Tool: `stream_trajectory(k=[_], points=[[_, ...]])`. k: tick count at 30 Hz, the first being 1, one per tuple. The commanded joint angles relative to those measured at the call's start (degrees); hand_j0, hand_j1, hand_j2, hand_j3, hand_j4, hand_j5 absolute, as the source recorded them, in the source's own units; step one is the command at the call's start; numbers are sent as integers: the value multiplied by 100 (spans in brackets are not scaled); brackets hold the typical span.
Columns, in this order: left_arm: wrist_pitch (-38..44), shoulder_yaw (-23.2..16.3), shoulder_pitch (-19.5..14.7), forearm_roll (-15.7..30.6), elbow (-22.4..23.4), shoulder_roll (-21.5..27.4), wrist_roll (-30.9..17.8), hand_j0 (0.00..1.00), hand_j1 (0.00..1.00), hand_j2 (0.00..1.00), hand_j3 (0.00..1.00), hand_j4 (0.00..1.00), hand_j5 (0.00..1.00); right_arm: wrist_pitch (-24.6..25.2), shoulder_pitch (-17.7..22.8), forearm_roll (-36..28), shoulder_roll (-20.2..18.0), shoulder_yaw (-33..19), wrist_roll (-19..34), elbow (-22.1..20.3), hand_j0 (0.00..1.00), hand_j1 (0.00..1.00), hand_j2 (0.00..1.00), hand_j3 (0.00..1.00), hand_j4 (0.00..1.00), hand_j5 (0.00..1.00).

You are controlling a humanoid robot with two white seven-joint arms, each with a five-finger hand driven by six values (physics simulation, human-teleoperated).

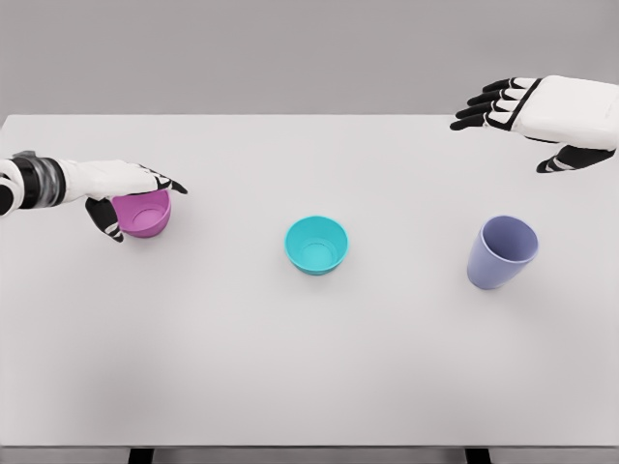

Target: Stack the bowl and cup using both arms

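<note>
We are closing our left hand (126,193) around the pink cup (145,214) at the table's (309,377) left. Our right hand (542,116) is hovering far right (fingers spread, holding nothing), above the lavender cup (501,252). The teal bowl (316,245) is sitting mid-table.

Left arm enters from left edge, forearm level, hand (121,188) at far left, fingers pointing right, thumb hanging down, grip around something. Right hand (542,116) at far right, raised, palm down, fingers spread and pointing left, thumb tucked below, holding nothing.
</note>
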Motion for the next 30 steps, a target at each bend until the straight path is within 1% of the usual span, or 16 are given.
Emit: stream_trajectory(k=[1, 5, 9, 13, 17, 21, 23, 30], points=[[-4, 4, 0, -38, 71, -35, 2, 100, 100, 100, 100, 100, 100, 17, 0, -27, -7, -3, -3, 0, 100, 100, 100, 100, 100, 100], [-4, 4, 0, -38, 71, -35, 2, 100, 100, 100, 100, 100, 100, 17, 9, -27, -7, -3, -3, 0, 100, 100, 100, 100, 100, 100], [5, 4, 18, -38, 71, -26, 2, 89, 89, 89, 89, 89, 89, 17, 9, -27, -7, -3, -3, 0, 100, 100, 100, 100, 100, 100], [-30, 12, 26, -29, 71, -17, 2, 73, 73, 73, 73, 73, 73, 17, 18, -27, -7, -3, -3, 0, 100, 100, 100, 100, 100, 100], [-39, 21, 9, -12, 45, -9, 2, 69, 69, 69, 69, 69, 69, 17, 26, -27, -16, -3, -3, 0, 100, 100, 100, 100, 100, 100], [-48, 39, -35, 24, -104, 9, 2, 62, 62, 62, 62, 62, 62, 17, 26, -36, -16, -3, -3, 0, 100, 100, 100, 100, 100, 100], [-39, 65, -35, 24, -210, 27, 2, 61, 61, 61, 61, 61, 61, 17, 26, -27, -16, -3, -3, 0, 100, 100, 100, 100, 100, 100], [-48, 83, -132, 24, -640, 62, 2, 61, 61, 61, 61, 61, 61, 17, 26, -36, -16, -3, -3, 0, 100, 100, 100, 100, 100, 100]])
